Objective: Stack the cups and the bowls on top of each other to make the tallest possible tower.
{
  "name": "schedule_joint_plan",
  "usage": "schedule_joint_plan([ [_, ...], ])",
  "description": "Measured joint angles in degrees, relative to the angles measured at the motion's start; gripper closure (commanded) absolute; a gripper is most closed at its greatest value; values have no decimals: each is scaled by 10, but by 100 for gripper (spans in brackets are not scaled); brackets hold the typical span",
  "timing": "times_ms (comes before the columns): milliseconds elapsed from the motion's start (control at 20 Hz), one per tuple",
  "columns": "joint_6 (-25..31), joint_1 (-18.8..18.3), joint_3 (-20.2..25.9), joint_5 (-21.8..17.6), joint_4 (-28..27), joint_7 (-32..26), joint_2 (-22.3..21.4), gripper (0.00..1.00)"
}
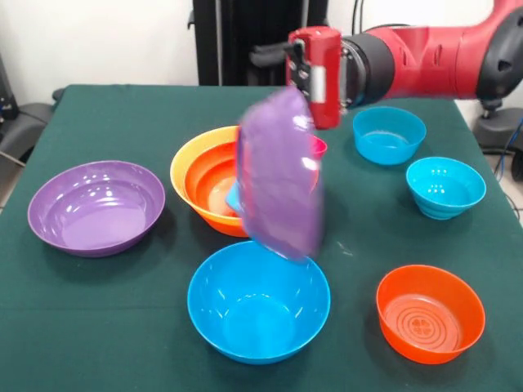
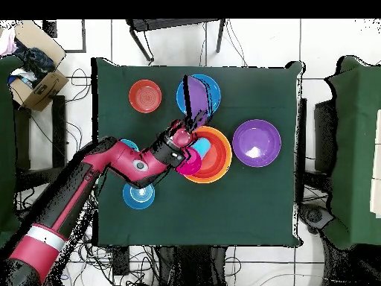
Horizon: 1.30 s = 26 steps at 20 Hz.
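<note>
Nearest us sits the big blue bowl, with the red-orange bowl beside it on the green table. Just above the blue one hangs a purple bowl — tipped on edge, blurred, lifted clear of the cloth and held by its upper rim at the gripper; we cannot tell how the fingers stand, as the bowl hides them. Right behind the hanging bowl is the tower — an orange base with a red-orange bowl, cyan and magenta nested in it. Off to one side rests the second purple bowl; on the other, two cyan bowls.
</note>
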Motion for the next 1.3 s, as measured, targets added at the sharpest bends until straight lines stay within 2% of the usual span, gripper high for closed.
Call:
schedule_joint_plan([
  [50,-9,3,-4,-28,0,64,10,0],
  [100,-16,7,-6,-68,0,166,24,0],
  [250,-18,9,-6,-117,0,332,43,0],
  [500,-18,9,-4,-153,1,484,58,0],
  [650,-18,8,-3,-171,4,504,64,0],
  [950,-18,9,6,-248,31,504,67,0],
  [1000,-18,12,14,-282,49,504,62,0],
  [1150,-18,18,36,-338,84,505,41,0],
  [1300,-25,19,53,-352,105,505,14,0],
])
